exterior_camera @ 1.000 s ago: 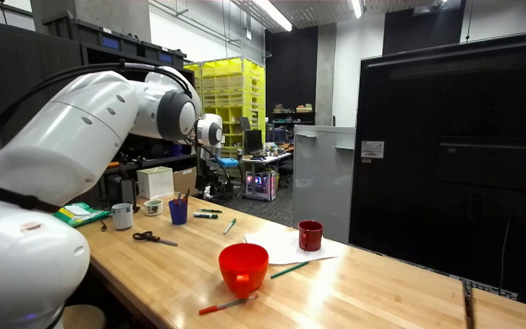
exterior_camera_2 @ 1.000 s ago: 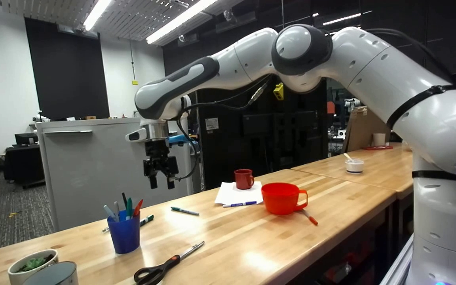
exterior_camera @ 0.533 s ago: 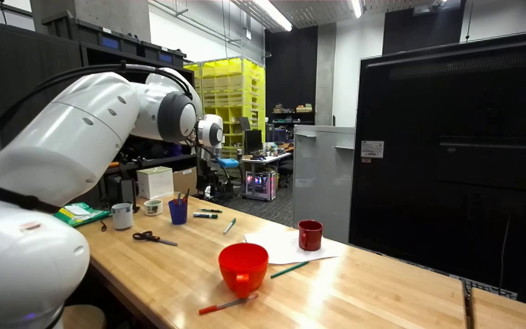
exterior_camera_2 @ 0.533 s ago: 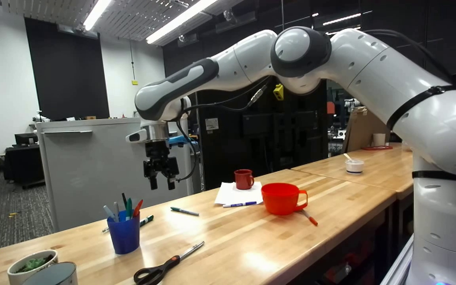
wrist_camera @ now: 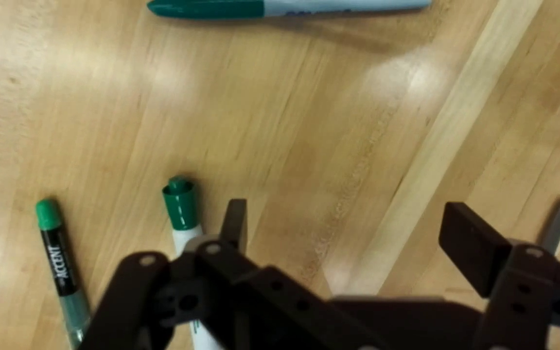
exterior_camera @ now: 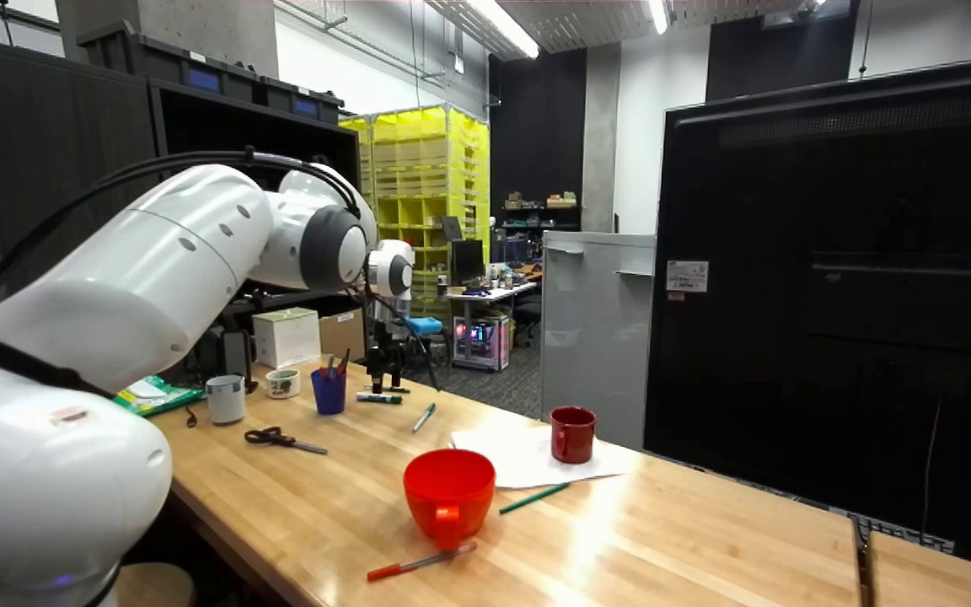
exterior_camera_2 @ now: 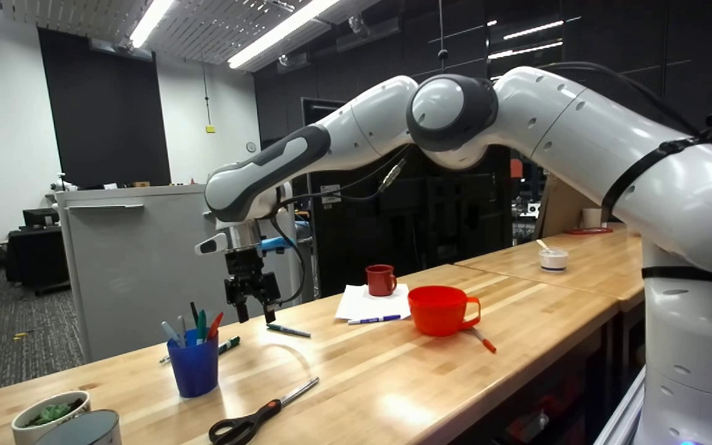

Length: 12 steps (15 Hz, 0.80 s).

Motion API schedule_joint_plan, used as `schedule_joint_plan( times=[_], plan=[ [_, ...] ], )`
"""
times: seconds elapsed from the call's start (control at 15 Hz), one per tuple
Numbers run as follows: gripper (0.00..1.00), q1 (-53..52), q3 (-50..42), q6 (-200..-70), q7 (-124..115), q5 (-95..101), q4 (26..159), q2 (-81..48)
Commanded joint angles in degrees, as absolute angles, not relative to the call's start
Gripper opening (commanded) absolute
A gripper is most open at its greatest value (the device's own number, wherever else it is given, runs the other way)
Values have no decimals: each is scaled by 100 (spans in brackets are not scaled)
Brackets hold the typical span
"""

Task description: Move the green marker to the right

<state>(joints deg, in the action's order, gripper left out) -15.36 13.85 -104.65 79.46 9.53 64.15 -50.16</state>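
Observation:
The green marker, slim with a green cap and pale grey body, lies on the table in both exterior views. In the wrist view the green marker crosses the top edge, outside the jaws. My gripper is open and empty, pointing down above the table close to the marker's capped end. It also shows in an exterior view and in the wrist view, with bare wood between its fingertips.
A green-capped white marker and a green-tipped highlighter lie beside the left finger. A blue pen cup, scissors, red bowl, dark red mug and paper are on the table.
The arm has come down, and my gripper is lower, closer to the table and the markers. It stays open. The objects on the table have not moved.

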Motion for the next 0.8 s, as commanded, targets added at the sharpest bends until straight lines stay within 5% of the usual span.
schedule_joint_plan(
  times=[0.0,0.73],
  plan=[
    [100,-1803,1219,-10219,8056,1186,5689,-5497],
    [100,-2072,1046,-10160,8325,1405,4629,-6178]
  ],
)
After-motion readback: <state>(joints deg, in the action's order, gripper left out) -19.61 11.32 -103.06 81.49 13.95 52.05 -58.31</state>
